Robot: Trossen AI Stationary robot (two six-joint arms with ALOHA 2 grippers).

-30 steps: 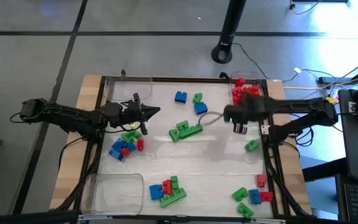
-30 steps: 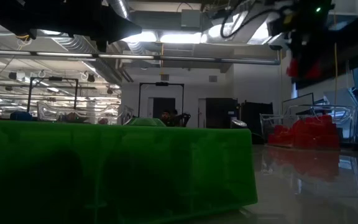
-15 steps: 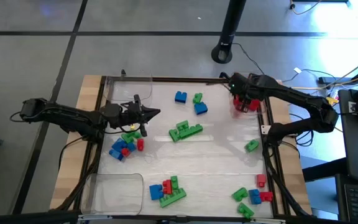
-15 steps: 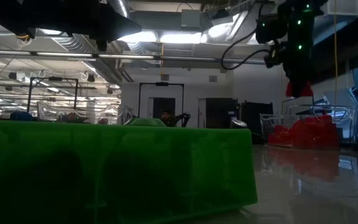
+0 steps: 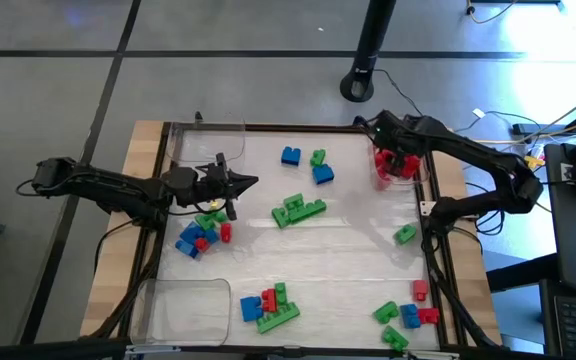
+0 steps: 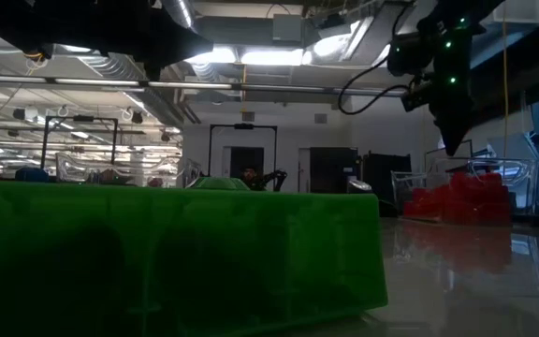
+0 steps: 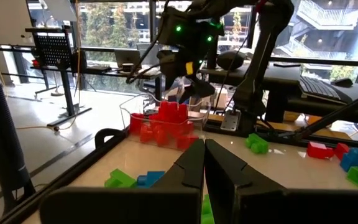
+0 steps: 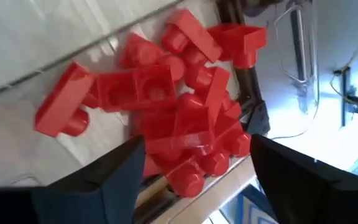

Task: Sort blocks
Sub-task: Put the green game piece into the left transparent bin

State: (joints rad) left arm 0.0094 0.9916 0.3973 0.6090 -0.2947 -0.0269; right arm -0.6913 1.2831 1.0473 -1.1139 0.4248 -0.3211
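Red, green and blue blocks lie scattered on the white table. A pile of red blocks (image 5: 398, 162) (image 8: 179, 124) lies in a clear tray (image 5: 426, 140) at the far right corner. My right gripper (image 5: 392, 157) (image 8: 197, 177) hangs over that pile, pointing steeply down, open, with nothing between its fingers. At the table's left my left gripper (image 5: 251, 181) (image 7: 204, 163) is shut and empty. It points level toward the right, above a mixed cluster of blocks (image 5: 203, 230).
Joined green blocks (image 5: 298, 210) lie mid-table, with blue blocks (image 5: 290, 156) and a green one (image 5: 317, 158) beyond them. More clusters sit near the front (image 5: 271, 305) and front right (image 5: 405, 318). Clear trays stand at the near left (image 5: 180, 305) and far left (image 5: 205, 140). A green block (image 6: 167, 253) fills the low view.
My right gripper has swung from the table's right side toward the far right corner, carrying a red block over the tray. There it has opened and let go; the block no longer hangs under it.
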